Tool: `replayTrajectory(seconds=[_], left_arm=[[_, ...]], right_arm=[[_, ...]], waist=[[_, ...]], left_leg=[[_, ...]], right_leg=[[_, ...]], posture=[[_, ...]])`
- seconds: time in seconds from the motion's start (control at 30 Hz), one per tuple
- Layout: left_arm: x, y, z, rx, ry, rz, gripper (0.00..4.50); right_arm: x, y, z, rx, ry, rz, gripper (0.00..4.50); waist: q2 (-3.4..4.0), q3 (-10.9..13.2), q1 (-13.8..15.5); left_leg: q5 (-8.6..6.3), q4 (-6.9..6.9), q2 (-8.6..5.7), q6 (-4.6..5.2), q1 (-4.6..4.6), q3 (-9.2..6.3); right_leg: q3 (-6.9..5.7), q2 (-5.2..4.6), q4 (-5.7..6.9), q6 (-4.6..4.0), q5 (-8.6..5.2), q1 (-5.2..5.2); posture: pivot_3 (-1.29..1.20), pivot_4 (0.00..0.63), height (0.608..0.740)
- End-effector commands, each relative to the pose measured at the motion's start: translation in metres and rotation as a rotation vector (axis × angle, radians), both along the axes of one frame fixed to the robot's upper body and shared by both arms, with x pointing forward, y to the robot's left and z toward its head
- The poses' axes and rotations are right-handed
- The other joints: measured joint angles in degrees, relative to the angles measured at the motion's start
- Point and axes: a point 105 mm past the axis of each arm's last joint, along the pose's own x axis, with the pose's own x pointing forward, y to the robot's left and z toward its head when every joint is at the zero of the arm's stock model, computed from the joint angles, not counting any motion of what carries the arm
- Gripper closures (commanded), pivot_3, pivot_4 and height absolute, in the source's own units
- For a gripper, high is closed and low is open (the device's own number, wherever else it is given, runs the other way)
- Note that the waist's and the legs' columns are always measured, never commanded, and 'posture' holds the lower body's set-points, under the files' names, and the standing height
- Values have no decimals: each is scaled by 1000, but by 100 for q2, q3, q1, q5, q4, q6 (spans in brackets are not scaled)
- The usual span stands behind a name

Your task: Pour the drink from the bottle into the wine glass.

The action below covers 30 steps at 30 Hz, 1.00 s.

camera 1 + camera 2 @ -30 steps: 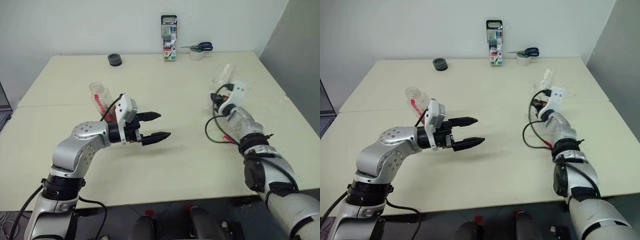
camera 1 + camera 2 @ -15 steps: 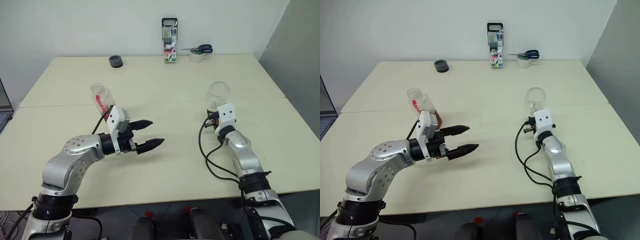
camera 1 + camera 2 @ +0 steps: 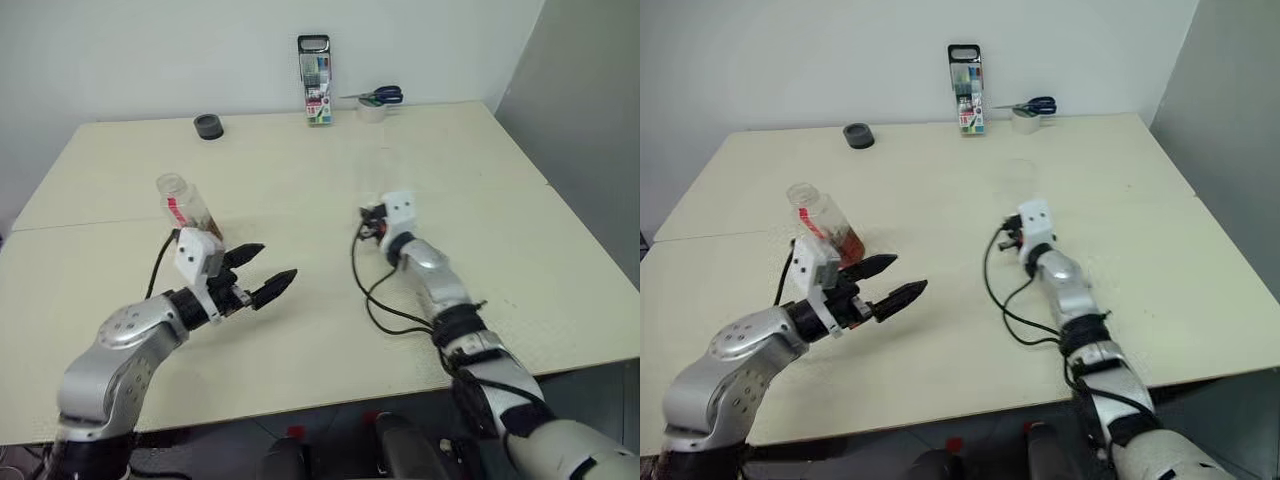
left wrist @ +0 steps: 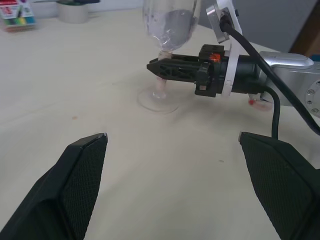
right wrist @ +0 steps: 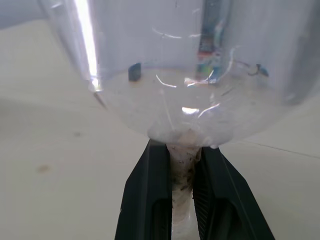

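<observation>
The wine glass (image 4: 167, 30) is clear and empty, and stands upright near the middle of the table. My right gripper (image 5: 183, 150) is shut on its stem (image 4: 161, 85), just under the bowl. Its foot (image 4: 159, 103) is at the tabletop or just above it; I cannot tell which. The bottle (image 3: 182, 205) stands uncapped and upright on the left, with a red label strip and a little reddish drink (image 3: 847, 241) in it. In front of the bottle, my left gripper (image 3: 278, 260) is open and empty, pointing toward the glass.
A marker-pen case (image 3: 314, 95), scissors on a tape roll (image 3: 372, 100) and a black ring (image 3: 208, 126) line the far edge of the cream table (image 3: 300, 340). A black cable (image 3: 372, 300) loops under the right forearm.
My right gripper has carried the wine glass leftward, toward the table's middle. My left gripper has drawn back to the left, staying open. The camera has shifted; the bottle has stayed in place.
</observation>
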Motion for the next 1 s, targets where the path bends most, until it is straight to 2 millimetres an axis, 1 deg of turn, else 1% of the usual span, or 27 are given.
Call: replayTrajectory(seconds=[0.03,0.13,0.23,0.43,0.73,0.8,0.87,0.97,1.0], left_arm=[[-11,10,15,5,-73,82,0],[-19,16,13,6,-75,137,0],[-26,19,11,8,-75,171,0],[-27,23,12,6,-83,202,0],[-20,24,13,4,-87,188,0],[-18,25,13,2,-88,182,0],[-17,25,12,3,-86,174,0],[-14,25,12,6,-86,162,0],[-12,26,13,7,-88,160,0]], right_arm=[[-5,29,16,-4,-80,84,4140],[-12,44,6,-35,-78,131,4140],[-17,51,-7,-64,-62,152,4140],[-16,47,-14,-90,-56,135,4140],[-15,45,-25,-101,-2,127,4140],[-16,44,-26,-98,4,126,3502],[-16,43,-27,-101,2,124,2967],[-16,40,-30,-113,-5,117,1925],[-16,39,-30,-114,-7,116,1505]], waist=[[0,0,25],[1,0,107],[2,1,181],[3,2,183],[2,1,184],[2,1,184],[4,2,181],[6,4,173],[6,3,174]], left_leg=[[0,0,-1,0,-3,-2],[2,7,-17,-5,-17,-15],[5,17,-23,-10,-34,-26],[6,16,-17,-12,-29,-38],[7,17,-18,-13,-28,-40],[6,17,-18,-13,-27,-39],[6,17,-18,-13,-26,-39],[7,16,-18,-13,-31,-36],[7,16,-17,-13,-33,-37]], right_leg=[[-1,-2,-5,0,0,-1],[-4,-17,-15,1,0,2],[-12,-19,-19,1,0,1],[-21,-13,-7,-1,-1,2],[-22,-13,-7,-2,-1,5],[-21,-13,-7,-2,-1,6],[-22,-13,-7,-2,-1,7],[-20,-12,-7,-2,-1,0],[-21,-12,-8,-2,-1,-1]], posture=[[0,150,740],[0,150,740],[0,150,740],[0,150,740],[0,150,740],[0,150,740],[0,150,740],[0,150,740],[0,150,740]])
